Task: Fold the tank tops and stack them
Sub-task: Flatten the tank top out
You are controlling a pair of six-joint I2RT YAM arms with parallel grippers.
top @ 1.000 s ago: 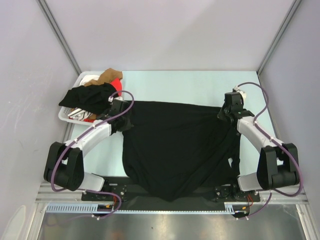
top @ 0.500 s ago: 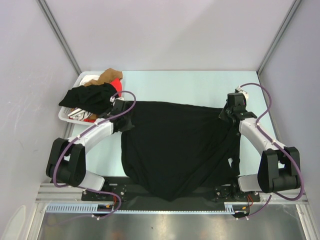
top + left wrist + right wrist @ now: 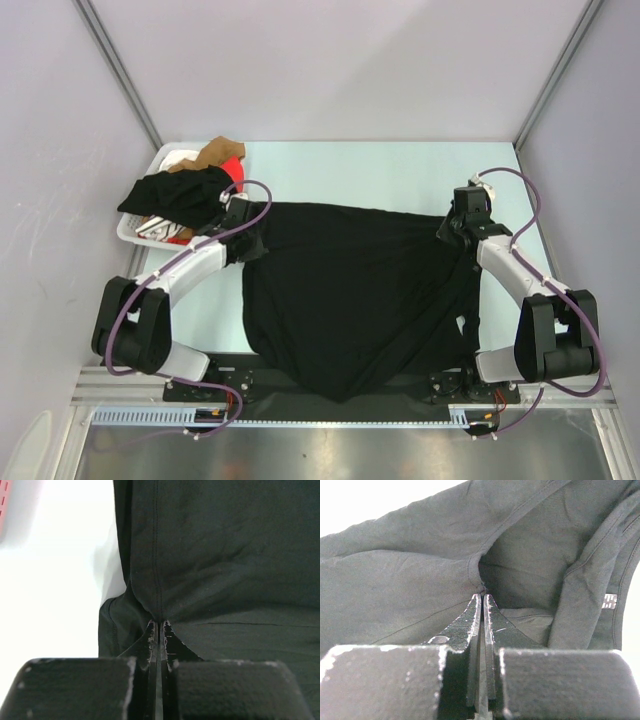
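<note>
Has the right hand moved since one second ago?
Yes, slightly. The right hand, shut on the black tank top, has shifted toward the table's right edge.

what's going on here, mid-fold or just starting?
Just starting, by the look of it. Both arms are on the black tank top: the left gripper is shut on its far left edge and the right gripper is shut on its far right edge. The cloth lies spread wide across the table, its near end reaching the arm bases, with no fold made yet. The red tank top sits in the white basket at the far left, among other clothes.
</note>
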